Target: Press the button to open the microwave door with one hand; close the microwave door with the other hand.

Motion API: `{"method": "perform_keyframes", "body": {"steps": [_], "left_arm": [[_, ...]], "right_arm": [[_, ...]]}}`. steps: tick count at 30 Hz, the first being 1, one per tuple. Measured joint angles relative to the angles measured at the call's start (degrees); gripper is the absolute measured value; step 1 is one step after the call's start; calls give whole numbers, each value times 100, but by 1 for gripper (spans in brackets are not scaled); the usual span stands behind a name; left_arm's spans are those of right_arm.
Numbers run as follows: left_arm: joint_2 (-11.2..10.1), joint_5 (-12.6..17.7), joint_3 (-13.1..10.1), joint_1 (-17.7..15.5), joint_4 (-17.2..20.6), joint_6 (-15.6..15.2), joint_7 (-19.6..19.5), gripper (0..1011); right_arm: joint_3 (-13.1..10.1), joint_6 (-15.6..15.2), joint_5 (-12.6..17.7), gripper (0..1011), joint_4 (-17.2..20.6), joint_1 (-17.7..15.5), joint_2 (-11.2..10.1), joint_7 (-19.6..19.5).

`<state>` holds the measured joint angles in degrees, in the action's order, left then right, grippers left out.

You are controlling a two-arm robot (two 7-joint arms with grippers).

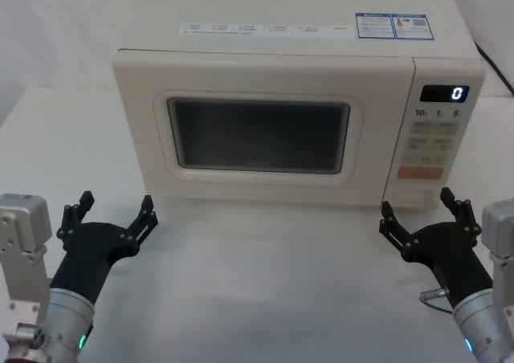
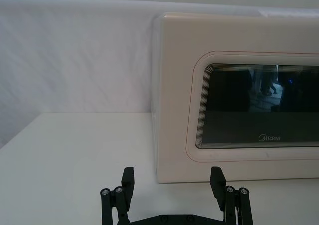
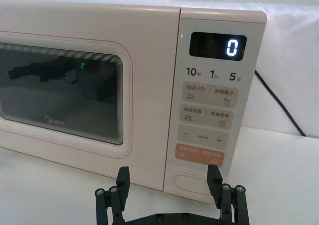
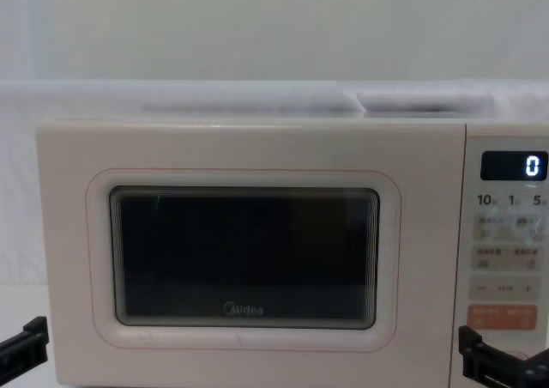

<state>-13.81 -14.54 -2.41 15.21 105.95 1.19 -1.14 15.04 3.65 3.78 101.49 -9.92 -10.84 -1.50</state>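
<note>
Step one pending: microwave door (image 1: 259,134) shut, button (image 3: 192,178) unpressed.
Right gripper (image 1: 426,218), lower right, and left gripper (image 1: 111,216), lower left, both spread empty; the right must advance onto the button.

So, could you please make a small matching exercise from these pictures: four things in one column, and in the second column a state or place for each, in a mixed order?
Things:
1. microwave door
2. digital display
3. oval button
4. left tool

States or places:
A. shows a lit 0
B. open, over the table before the door's left corner
C. shut
D. lowest on the control panel, under the orange key

Pairs: 1-C, 2-A, 3-D, 4-B
</note>
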Motion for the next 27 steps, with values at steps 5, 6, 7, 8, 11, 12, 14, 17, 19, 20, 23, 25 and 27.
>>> {"method": "perform_keyframes", "body": {"steps": [5, 6, 7, 8, 11, 12, 14, 17, 19, 20, 23, 25, 27], "left_arm": [[0, 0, 0, 0, 0, 0, 0, 1001], [0, 0, 0, 0, 0, 0, 1, 1001], [0, 0, 0, 0, 0, 0, 0, 1001], [0, 0, 0, 0, 0, 0, 0, 1001], [0, 0, 0, 0, 0, 0, 0, 1001], [0, 0, 0, 0, 0, 0, 0, 1001], [0, 0, 0, 0, 0, 0, 0, 1001], [0, 0, 0, 0, 0, 0, 0, 1001], [0, 0, 0, 0, 0, 0, 0, 1001], [0, 0, 0, 0, 0, 0, 0, 1001], [0, 0, 0, 0, 0, 0, 0, 1001], [0, 0, 0, 0, 0, 0, 0, 1001], [0, 0, 0, 0, 0, 0, 0, 1001]], "right_arm": [[0, 0, 0, 1002, 0, 0, 0, 0], [0, 0, 0, 997, 0, 0, 0, 0], [0, 0, 0, 988, 0, 0, 0, 0], [0, 0, 0, 962, 0, 0, 0, 0], [0, 0, 0, 913, 0, 0, 0, 0], [0, 0, 0, 883, 0, 0, 0, 0], [0, 0, 0, 852, 0, -1, 0, 0], [0, 0, 0, 746, 0, 0, 0, 0], [0, 0, 0, 686, 0, 0, 0, 0], [0, 0, 0, 648, 0, 0, 0, 0], [0, 0, 0, 545, 0, 0, 0, 0], [0, 0, 0, 488, 0, -1, 0, 0], [0, 0, 0, 417, 0, 0, 0, 0]]}}
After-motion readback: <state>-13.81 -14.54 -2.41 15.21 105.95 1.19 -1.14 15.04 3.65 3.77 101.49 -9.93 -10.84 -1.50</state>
